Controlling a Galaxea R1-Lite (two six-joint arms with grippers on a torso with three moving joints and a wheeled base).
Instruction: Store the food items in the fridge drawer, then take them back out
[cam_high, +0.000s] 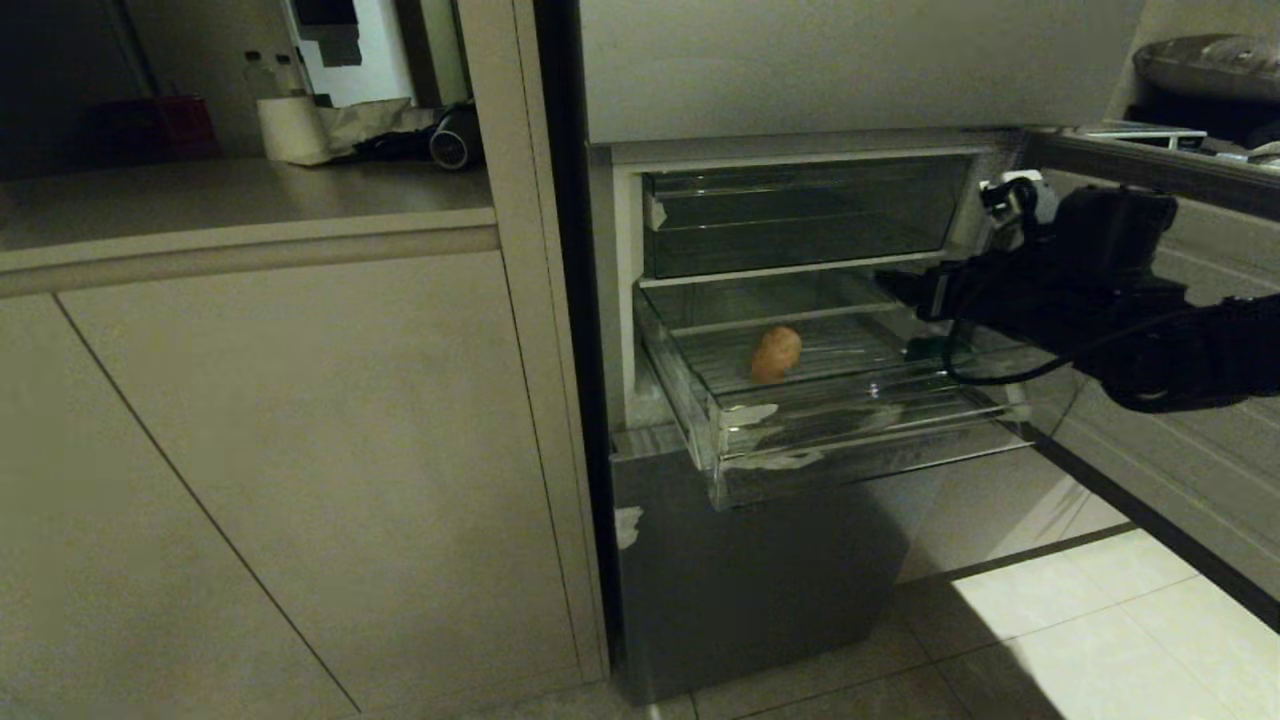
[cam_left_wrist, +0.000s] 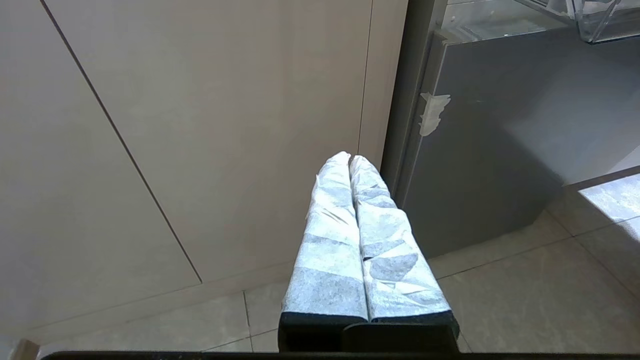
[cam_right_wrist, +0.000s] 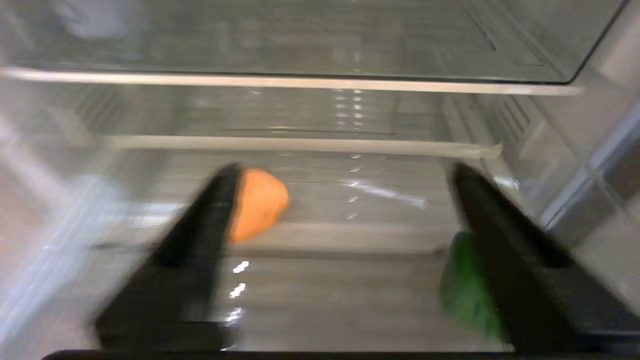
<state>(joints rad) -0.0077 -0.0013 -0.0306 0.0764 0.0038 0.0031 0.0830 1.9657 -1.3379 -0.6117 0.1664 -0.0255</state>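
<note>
A tall beige cabinet (cam_high: 300, 450) is seen on the left, with the open fridge (cam_high: 720, 560) just beside it on the right. From the fridge, the clear drawer (cam_high: 860, 440) is pulled out, with scraps of white tape at its front corner; a shorter clear compartment (cam_high: 800, 215) sits above it. The right arm (cam_high: 1150, 320) is extended over the drawer's right side. The right gripper (cam_right_wrist: 340, 200) is held inside the drawer with its black fingers (cam_right_wrist: 200, 235) spread wide, and nothing is held between them. An orange-brown potato (cam_high: 776, 352) is lying on the ribbed floor of the drawer, towards its left. A dark green lump (cam_high: 925, 348) is resting near the drawer's right wall, beside the right gripper and partly hidden behind one finger in the wrist view. The left gripper (cam_left_wrist: 350, 162) is parked low by the cabinet, its wrapped fingers pressed together, empty.
</note>
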